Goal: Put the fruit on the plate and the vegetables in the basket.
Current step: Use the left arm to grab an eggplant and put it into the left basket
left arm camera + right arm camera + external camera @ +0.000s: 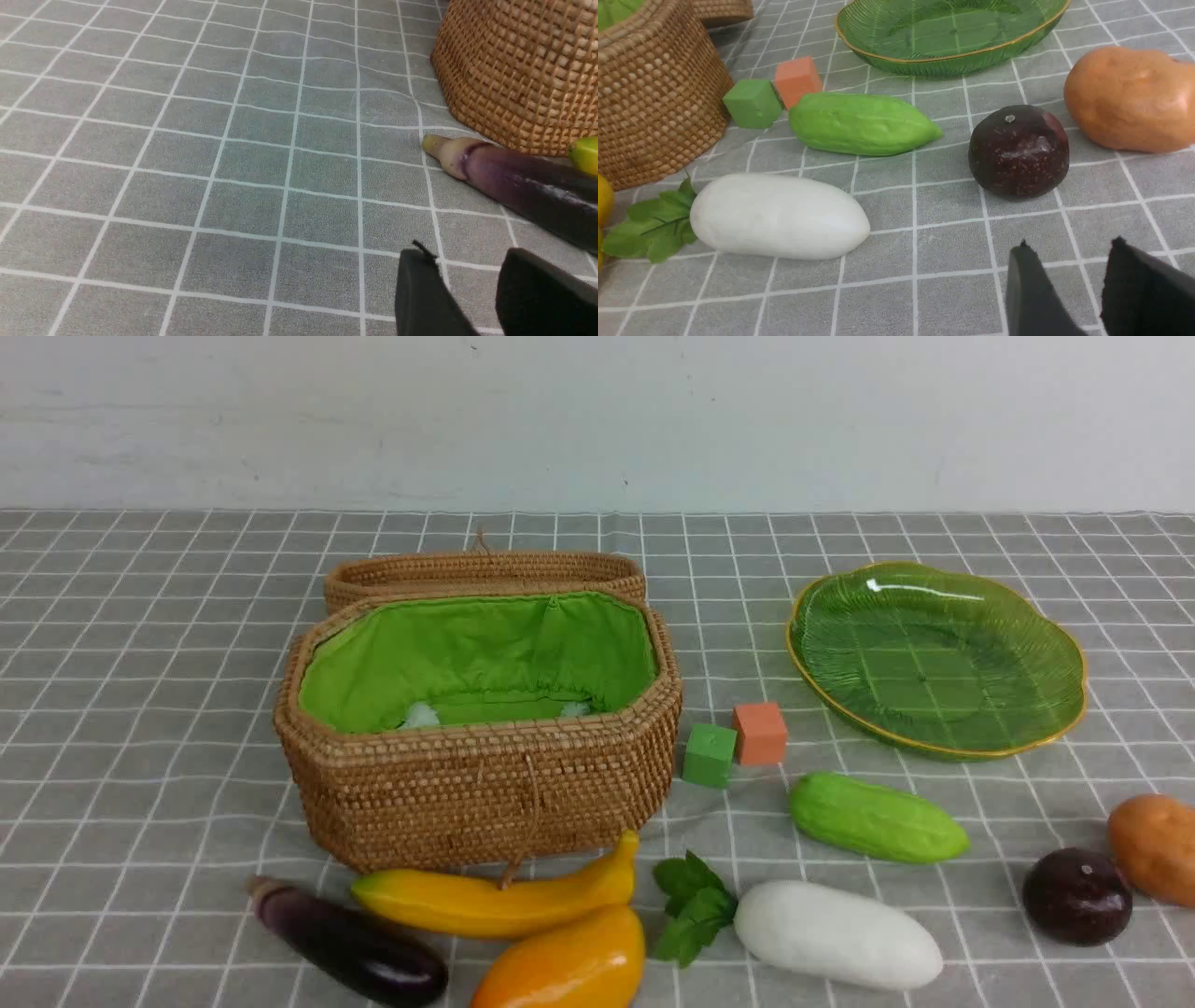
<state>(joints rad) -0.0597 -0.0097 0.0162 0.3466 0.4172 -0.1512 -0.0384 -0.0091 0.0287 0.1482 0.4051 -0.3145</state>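
Front view: the open basket (476,793) stands left of centre on a grey checked cloth (140,709), its green lining showing and its lid (485,569) lying just behind it. The plate (936,658) sits well apart to the right with nothing on it. Between them a green cube (709,754) and an orange cube (760,733) touch. Along the near edge lie the eggplant (350,943), the banana (495,901) close against the basket's front, and the mango (565,971) touching the banana's near side. Next comes the radish (836,933), its leaves pointing at the mango. The cucumber (878,818) lies between radish and plate. Far right, the purple fruit (1075,896) sits just beside the potato (1156,847). Left wrist view: mostly bare cloth, the basket's wicker wall, the eggplant's stem end just beside it, and a yellow banana tip at the frame edge. The left gripper (467,261) hangs over cloth near the eggplant, fingers apart, nothing between them. Right wrist view: radish, cucumber, both cubes, plate, purple fruit and potato all lie on the cloth, none in the basket or on the plate. The right gripper (1069,252) hangs near the purple fruit, fingers apart and empty.
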